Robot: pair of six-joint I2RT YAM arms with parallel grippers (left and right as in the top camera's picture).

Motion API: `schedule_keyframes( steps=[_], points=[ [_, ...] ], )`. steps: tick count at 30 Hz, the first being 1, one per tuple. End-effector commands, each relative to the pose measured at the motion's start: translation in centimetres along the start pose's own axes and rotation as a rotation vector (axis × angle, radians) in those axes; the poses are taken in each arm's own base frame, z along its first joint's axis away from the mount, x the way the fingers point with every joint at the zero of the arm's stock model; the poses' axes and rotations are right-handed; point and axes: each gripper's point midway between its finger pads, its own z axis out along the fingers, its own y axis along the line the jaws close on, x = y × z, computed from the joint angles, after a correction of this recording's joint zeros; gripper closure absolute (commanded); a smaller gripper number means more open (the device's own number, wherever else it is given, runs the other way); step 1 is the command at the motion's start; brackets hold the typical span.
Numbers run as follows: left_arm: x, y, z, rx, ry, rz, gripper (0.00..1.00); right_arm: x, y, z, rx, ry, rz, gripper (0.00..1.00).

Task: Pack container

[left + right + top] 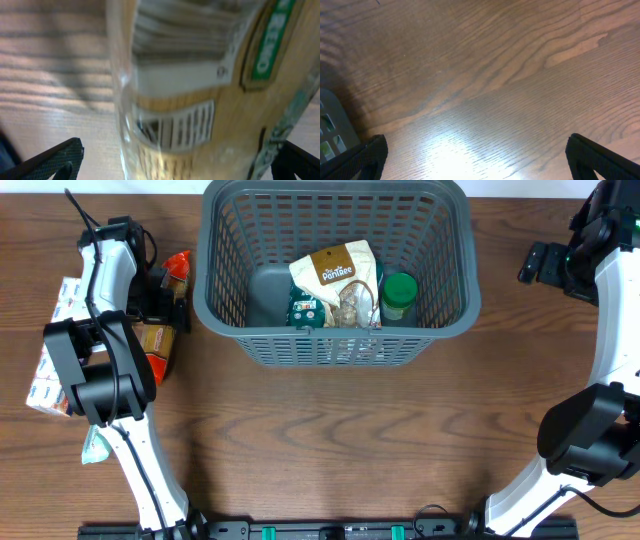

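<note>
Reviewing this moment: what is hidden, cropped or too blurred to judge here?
- Overhead: the left arm covers most of the orange packet and white cartons beside the large dark grey lattice plastic basket; their number is unclear.
- Left wrist: the tan package with a green label fills the view, blurred; its print is unreadable.
- Right wrist: only a basket corner shows, cut by the left edge.

The surface [485, 75] is brown wood with a clear grain, smooth, and shows a soft glare where light strikes it. The container [335, 348] is matt dark grey plastic. In it lies a tan, paper-like pouch [335, 270]. Near the surface's left edge, a packet [200, 90] is wrapped in glossy clear film.
</note>
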Motion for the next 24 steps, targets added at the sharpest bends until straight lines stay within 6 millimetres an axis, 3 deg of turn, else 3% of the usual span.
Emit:
schedule_keyframes(
  steps=[1,7,18,19,24],
  points=[
    [-0.3,-0.4,0.3,0.032,-0.014,-0.002,0.01,0.2,0.1,0.4,0.000,0.011,-0.017,0.01],
    [-0.7,-0.7,0.8,0.048,-0.032,-0.006,0.01,0.2,0.1,0.4,0.000,0.012,-0.024,0.01],
    [1.0,-1.2,2.4,0.061,0.027,-0.019,0.02,0.2,0.1,0.4,0.000,0.010,-0.031,0.01],
    [1.1,-1.3,2.3,0.062,0.031,-0.029,0.06,0.2,0.1,0.4,0.000,0.010,-0.033,0.01],
    [1.6,-1.4,2.3,0.063,0.052,-0.111,0.47,0.1,0.1,0.4,-0.001,0.006,-0.040,0.01]
  ],
)
